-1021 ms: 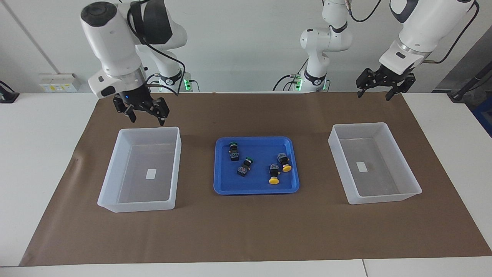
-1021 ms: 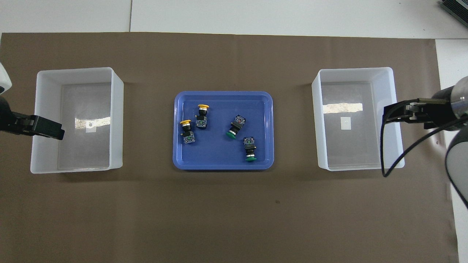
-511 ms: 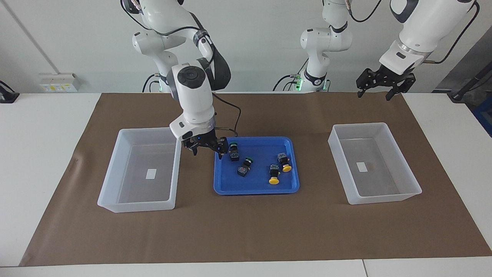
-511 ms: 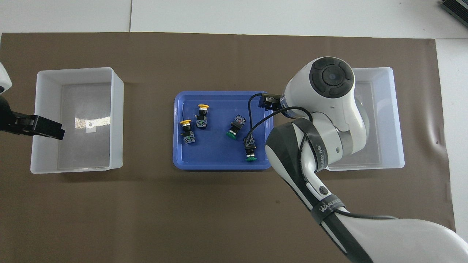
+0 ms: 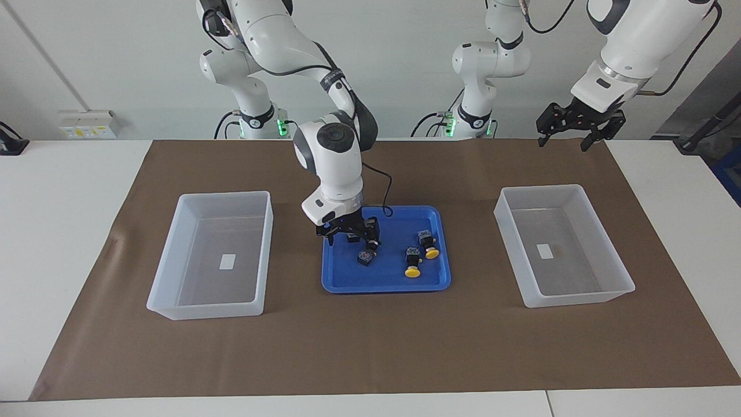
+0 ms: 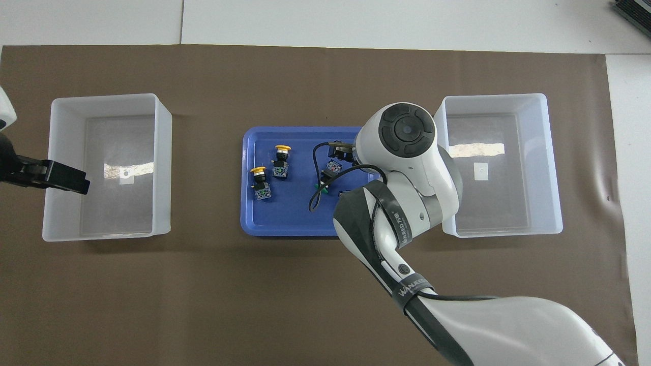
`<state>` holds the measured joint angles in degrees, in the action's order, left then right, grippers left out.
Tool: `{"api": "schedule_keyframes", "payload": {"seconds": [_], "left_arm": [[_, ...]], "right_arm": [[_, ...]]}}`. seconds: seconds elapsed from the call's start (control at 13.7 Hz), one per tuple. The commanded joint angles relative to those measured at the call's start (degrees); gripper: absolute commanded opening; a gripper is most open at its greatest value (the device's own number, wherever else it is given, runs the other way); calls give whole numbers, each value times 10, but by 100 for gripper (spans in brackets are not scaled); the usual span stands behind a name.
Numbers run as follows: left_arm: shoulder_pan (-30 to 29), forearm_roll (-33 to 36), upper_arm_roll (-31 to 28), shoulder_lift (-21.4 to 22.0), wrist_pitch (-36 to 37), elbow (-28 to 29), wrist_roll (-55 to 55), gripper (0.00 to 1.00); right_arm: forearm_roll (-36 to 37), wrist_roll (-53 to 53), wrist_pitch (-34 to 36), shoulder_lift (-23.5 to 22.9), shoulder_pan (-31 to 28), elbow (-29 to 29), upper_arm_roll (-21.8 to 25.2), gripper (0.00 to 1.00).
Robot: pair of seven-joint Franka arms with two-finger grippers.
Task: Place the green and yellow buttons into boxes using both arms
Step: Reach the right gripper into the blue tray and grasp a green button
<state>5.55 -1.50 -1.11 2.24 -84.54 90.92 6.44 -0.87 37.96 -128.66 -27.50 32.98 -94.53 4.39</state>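
Right end effector point(image 5: 349, 233) now spread over green buttons point(image 5: 367, 252) in tray point(image 5: 382, 284), left end effector point(image 5: 573, 131) unmoved, spread.

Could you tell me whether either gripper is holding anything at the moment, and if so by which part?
Nothing is held. The right gripper is open, low over the green buttons in the blue tray; the left gripper waits open and empty above the mat.

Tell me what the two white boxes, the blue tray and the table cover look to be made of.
Boxes: probably thin translucent plastic, since the brown cover shows faintly through their walls and the floors glint.
Blue tray: likely moulded plastic, opaque and smooth, with rounded corners and a raised lip.
Cover: looks like smooth brown plastic or vinyl, with a soft sheen and slight creases near one edge.
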Motion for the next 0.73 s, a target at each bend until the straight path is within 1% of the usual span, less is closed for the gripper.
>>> {"api": "schedule_keyframes", "payload": {"seconds": [0.0,0.07,0.22,0.58,0.66], "left_arm": [[-2,9,1,9,5,8,1,100],[-2,9,1,10,4,8,1,100],[-2,9,1,9,5,8,1,100],[-2,9,1,10,5,8,1,100],[-2,9,1,9,4,8,1,100]], "right_arm": [[1,1,-2,-21,7,18,-2,100],[2,-2,-4,-26,7,19,-2,100],[0,-5,-36,-40,16,18,-3,100],[-4,-25,-69,-39,24,-16,-3,100],[-4,-30,-69,-39,23,-17,-3,97]]}}
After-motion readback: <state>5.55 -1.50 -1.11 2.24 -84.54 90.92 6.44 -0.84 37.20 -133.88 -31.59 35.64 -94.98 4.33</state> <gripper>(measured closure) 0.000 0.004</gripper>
